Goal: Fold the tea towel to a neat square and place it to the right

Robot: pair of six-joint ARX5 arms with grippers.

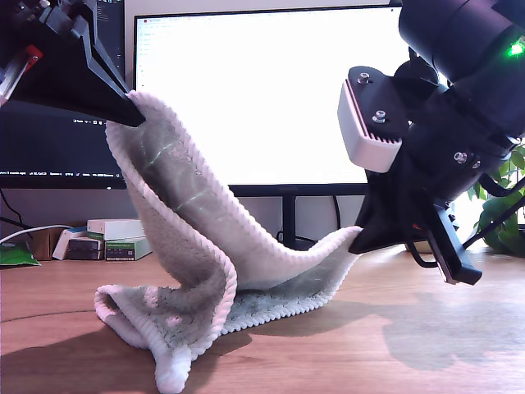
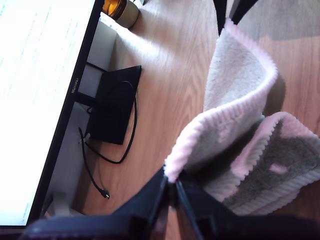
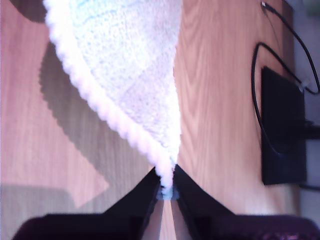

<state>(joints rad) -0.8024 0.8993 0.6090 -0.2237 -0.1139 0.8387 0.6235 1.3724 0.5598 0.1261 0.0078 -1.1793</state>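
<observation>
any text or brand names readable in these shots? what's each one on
"HUAWEI": on the dark bezel of the monitor, first wrist view, small but legible.
Text on the bright monitor screen: washed out, unreadable.
Lines on the dark screen at the exterior view's left: too small.
Print on the small boxes behind the tea towel: too blurred.

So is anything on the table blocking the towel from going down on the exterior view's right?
Nothing visible. The table there is bare wood; the plant and monitor stand sit further back. My first gripper and second gripper each have jaws shut on a towel corner.
</observation>
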